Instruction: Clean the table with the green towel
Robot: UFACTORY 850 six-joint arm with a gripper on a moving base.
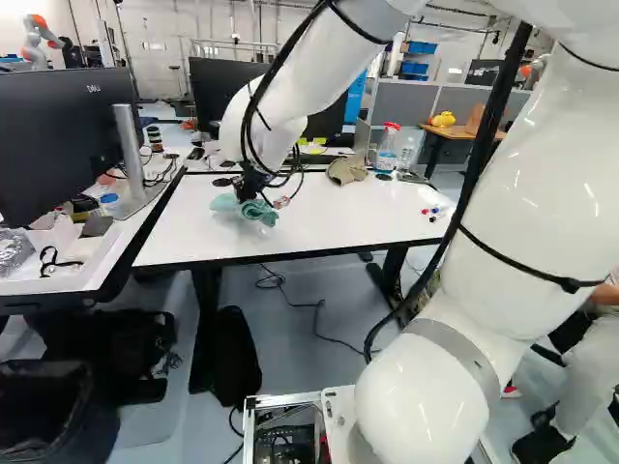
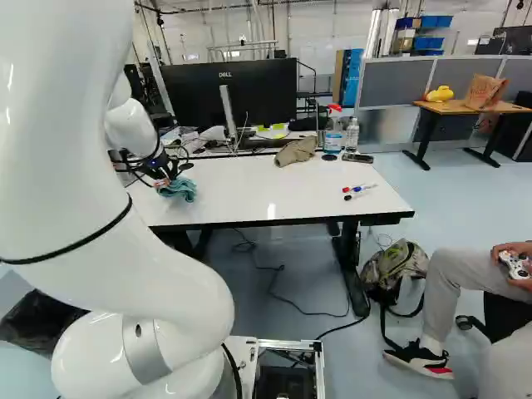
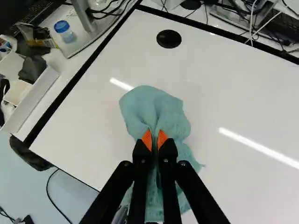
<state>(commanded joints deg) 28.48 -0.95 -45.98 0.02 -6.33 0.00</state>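
Gripper (image 1: pixel 251 193) and towel above the white table (image 3: pixel 210 98). The two orange pads (image 3: pixel 147 140) close from either side on the green towel (image 3: pixel 150 105), pinching a fold; the bunched cloth hangs above the tabletop, spreading ahead of the fingers and on beneath them. To the gripper's left, on the neighbouring desk (image 3: pixel 60 59), stand a blue-lidded jar (image 3: pixel 68 36) (contents not discernible) and, nearer the base, an open white box (image 3: pixel 36 101) with a dark, crumpled item inside. Farther left and lower, near the base, is a black bin (image 1: pixel 53 411), its interior too dark to read. Right of the gripper and beyond it, near the table's far edge, a red-topped spray bottle (image 2: pixel 333 140) stands just beside a clear bottle (image 2: pixel 352 135); neither fill can be told. A crumpled brown cloth (image 2: pixel 297 151) lies between these bottles and the gripper. Well to the gripper's right, several markers (image 2: pixel 357 189) lie loose on the tabletop.
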